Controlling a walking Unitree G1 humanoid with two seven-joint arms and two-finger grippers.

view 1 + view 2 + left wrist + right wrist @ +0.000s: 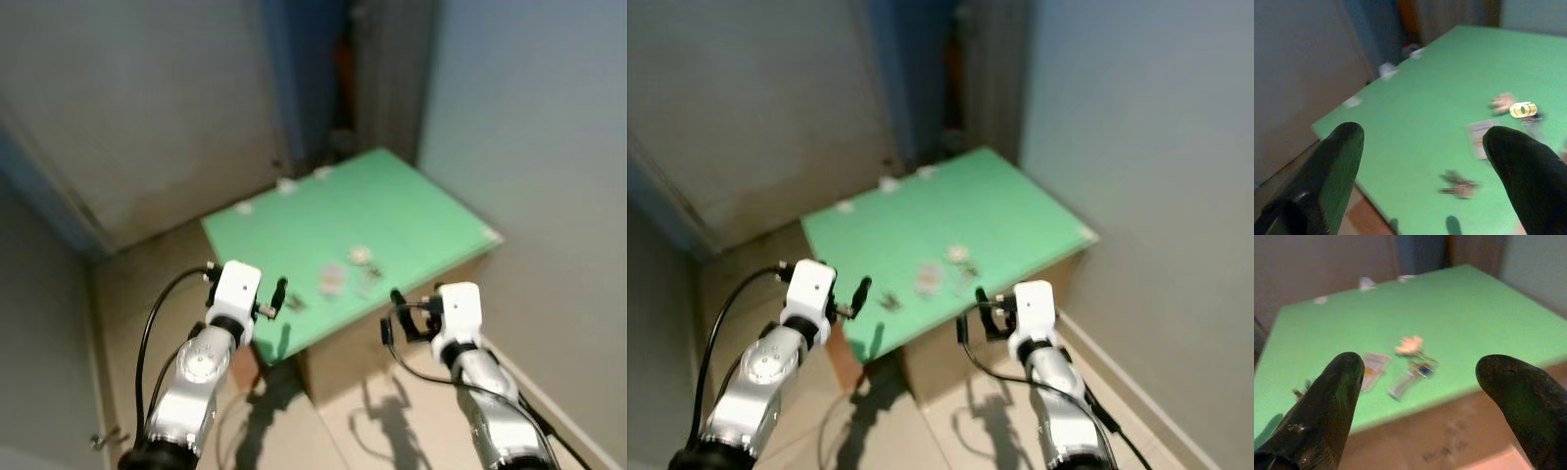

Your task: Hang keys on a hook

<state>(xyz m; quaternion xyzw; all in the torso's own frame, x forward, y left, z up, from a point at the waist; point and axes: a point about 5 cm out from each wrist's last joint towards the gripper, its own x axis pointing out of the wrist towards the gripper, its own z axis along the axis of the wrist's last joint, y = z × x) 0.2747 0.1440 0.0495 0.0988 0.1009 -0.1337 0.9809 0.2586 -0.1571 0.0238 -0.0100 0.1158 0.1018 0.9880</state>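
Two robot arms reach fwd over a low table. Left gripper (281,291) hovers just over the near left edge of the table, fingers spread wide, holding nothing. Right gripper (394,311) sits just short of the near edge, also spread wide w/ nothing between its fingers. Beyond them, a bright green tabletop (411,206) set in a corner between pale walls, w/ what looks like a cardboard base under it. The keys (1413,371) lie flat on the green surface near the front edge, in a loose cluster w/ a pale round fob and a small card (1373,365); blur makes exact parts hard to tell. A small dark item (1460,178) lies apart, closer to the left gripper. A few small pale bits (285,185) sit along the far edge. Step in hand, by my read: approach, before any pickup. Next move likely calls for a gripper to go fwd and down over the keys, then close. No hook can be made out.
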